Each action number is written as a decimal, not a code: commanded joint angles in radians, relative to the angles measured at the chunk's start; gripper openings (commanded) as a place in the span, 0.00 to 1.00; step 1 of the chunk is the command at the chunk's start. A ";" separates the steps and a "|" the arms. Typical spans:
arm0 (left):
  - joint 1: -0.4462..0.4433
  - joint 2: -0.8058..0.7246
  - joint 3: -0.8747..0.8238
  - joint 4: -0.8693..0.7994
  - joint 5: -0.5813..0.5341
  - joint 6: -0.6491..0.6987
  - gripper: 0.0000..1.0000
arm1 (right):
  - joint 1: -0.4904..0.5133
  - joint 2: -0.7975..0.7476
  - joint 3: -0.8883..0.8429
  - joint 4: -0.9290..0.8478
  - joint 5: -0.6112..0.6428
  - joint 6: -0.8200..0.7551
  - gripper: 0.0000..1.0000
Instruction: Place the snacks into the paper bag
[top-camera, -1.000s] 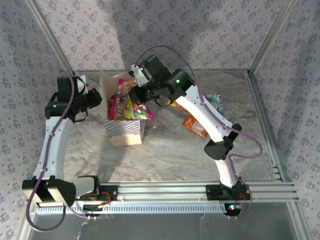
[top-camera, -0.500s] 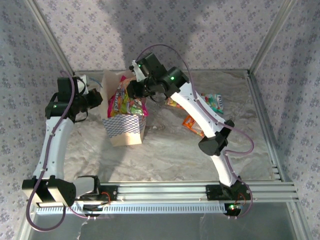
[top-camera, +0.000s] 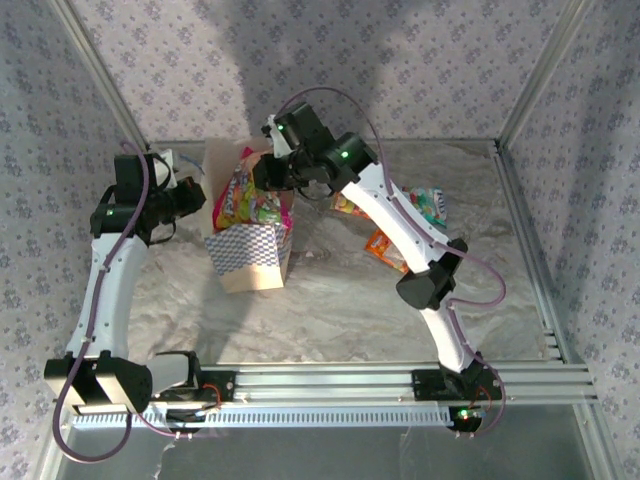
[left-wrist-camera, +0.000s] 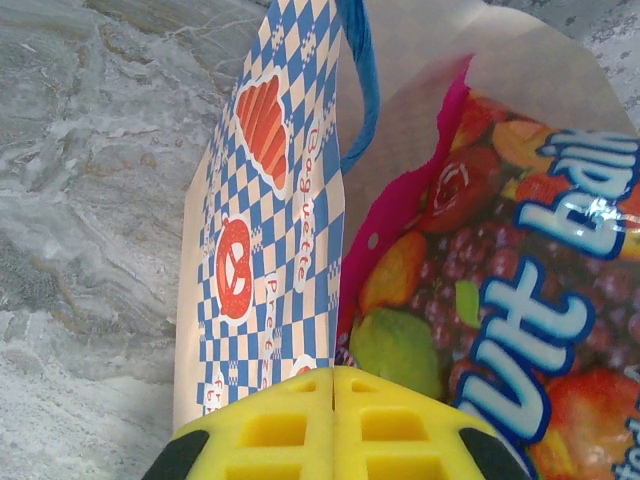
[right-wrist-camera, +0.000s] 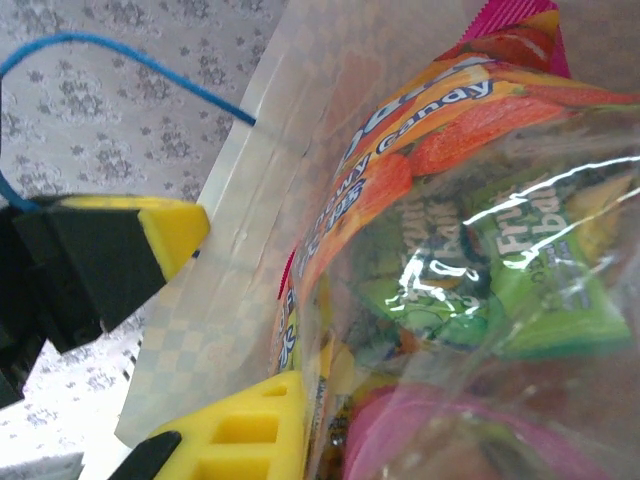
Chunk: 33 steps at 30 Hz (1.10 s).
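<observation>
We judge the step in hand is getting the big packet down into the bag. Nearest us, the cream paper bag (top-camera: 248, 262) with a blue-and-white checkered band stands upright on the grey marbled table (top-camera: 330, 310). An orange glossy plastic packet (top-camera: 388, 250) and a teal-white packet (top-camera: 432, 205) lie loose to its right, well apart from both grippers.

To do it well, we'd hold the mouth wide and push the packet straight down past the rim before letting go. The bag looks light and could tip.

The left gripper (top-camera: 198, 197) is at the bag's left rim. Its yellow fingers (left-wrist-camera: 270, 430) are pressed together on the paper edge, with a blue cord handle (left-wrist-camera: 360, 100) just beyond.

The large multicoloured glossy packet with pink edges (top-camera: 243, 200) sits partly inside the mouth, its top sticking out. The right gripper (top-camera: 265, 178) hangs over the far side of the mouth, fingers narrow and pinching the packet's upper end. We see one yellow finger (right-wrist-camera: 255, 435) against the clear film; the other is hidden.
</observation>
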 joint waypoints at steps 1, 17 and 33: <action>0.004 -0.017 -0.013 0.000 0.029 0.025 0.05 | -0.017 -0.021 0.069 0.162 -0.037 0.044 0.00; 0.004 -0.006 -0.010 0.002 0.039 0.030 0.05 | -0.027 0.023 0.091 0.190 -0.118 0.154 0.07; 0.004 0.005 0.004 -0.005 0.045 0.023 0.05 | -0.031 -0.040 0.098 0.183 -0.144 0.092 0.49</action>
